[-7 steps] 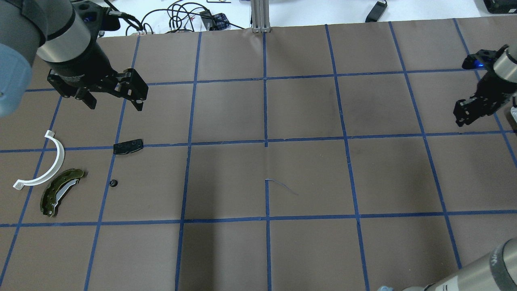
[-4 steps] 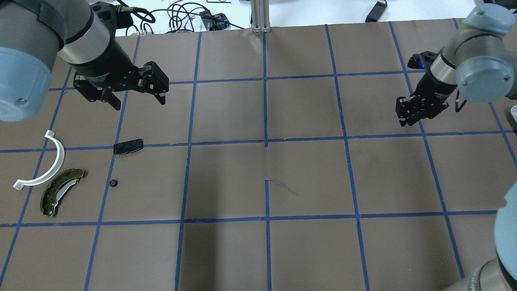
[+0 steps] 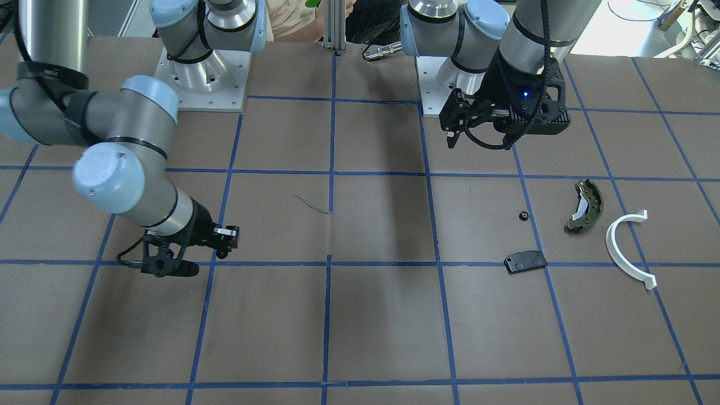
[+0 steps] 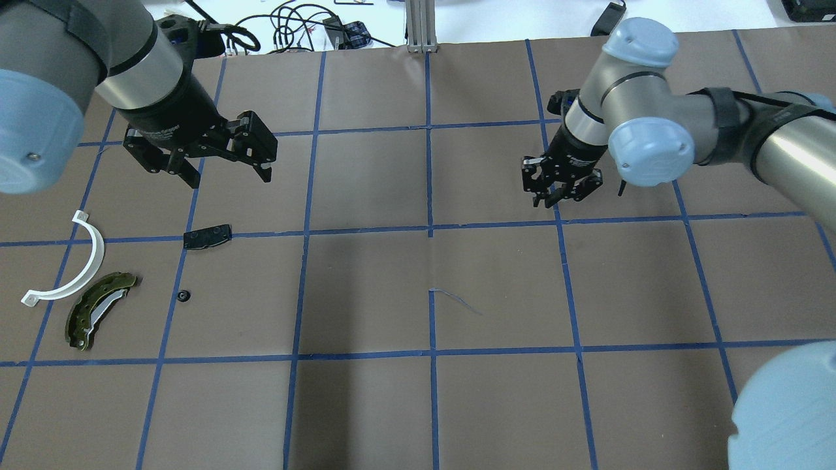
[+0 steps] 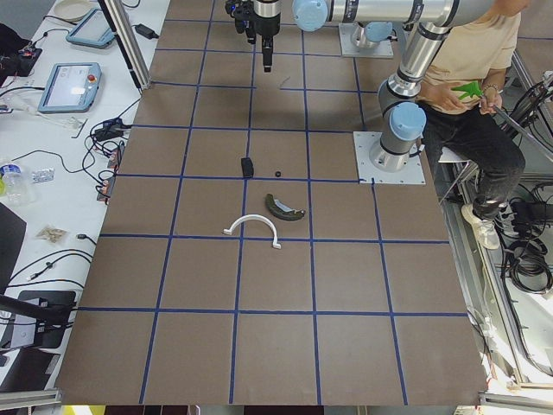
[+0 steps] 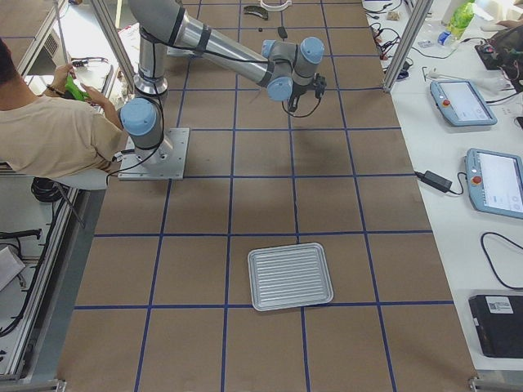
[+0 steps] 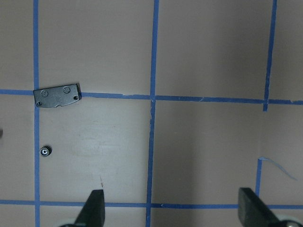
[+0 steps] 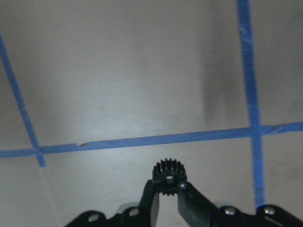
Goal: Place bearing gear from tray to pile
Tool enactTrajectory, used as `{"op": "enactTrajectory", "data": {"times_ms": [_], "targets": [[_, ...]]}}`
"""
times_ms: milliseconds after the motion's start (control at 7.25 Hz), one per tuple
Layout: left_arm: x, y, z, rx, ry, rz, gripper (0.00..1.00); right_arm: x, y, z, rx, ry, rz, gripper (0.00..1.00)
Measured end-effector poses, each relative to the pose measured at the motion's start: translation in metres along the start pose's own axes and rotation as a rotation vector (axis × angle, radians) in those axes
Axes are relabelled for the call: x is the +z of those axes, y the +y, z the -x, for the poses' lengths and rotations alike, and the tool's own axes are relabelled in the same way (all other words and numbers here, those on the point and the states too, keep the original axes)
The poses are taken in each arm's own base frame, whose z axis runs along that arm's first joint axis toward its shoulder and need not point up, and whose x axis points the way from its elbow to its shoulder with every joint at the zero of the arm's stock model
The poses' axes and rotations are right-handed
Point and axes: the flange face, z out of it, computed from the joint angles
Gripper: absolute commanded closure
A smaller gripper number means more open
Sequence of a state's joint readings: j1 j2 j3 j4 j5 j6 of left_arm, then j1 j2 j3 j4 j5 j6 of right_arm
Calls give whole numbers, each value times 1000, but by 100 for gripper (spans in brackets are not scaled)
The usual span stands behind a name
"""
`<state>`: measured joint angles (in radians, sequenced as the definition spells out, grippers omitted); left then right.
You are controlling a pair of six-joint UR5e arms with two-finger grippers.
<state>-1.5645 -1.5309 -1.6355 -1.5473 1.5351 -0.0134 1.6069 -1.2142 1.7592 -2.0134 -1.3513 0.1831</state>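
My right gripper is shut on a small black bearing gear and holds it above the brown table, right of centre in the overhead view. The pile lies at the table's left: a dark olive brake shoe, a white half-ring and a flat black pad. Another small black gear lies by them and shows in the left wrist view. My left gripper is open and empty, above and behind the pad. The metal tray shows only in the exterior right view.
Blue tape lines divide the brown table into squares. Cables lie past its far edge. An operator sits behind the robot bases. Tablets lie on the side bench.
My right arm has swung left from the table's right edge towards the middle, its gripper shut. My left gripper has moved a little to the right, still open.
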Motion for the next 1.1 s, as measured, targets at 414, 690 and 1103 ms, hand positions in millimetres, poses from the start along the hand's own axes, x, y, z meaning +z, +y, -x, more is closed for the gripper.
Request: {"op": "enactTrajectory", "data": {"times_ms": [414,690,1103], "targets": [[0,-1,1,5,-1,2,0,60,42,105,51,-16,-12,100],[-10,-8,3,2,-3,25,0,97,59,137,76,-8,4,100],[-16,-16,1,4,-5,54,0,118,82,170,110,-11,-16,0]]}}
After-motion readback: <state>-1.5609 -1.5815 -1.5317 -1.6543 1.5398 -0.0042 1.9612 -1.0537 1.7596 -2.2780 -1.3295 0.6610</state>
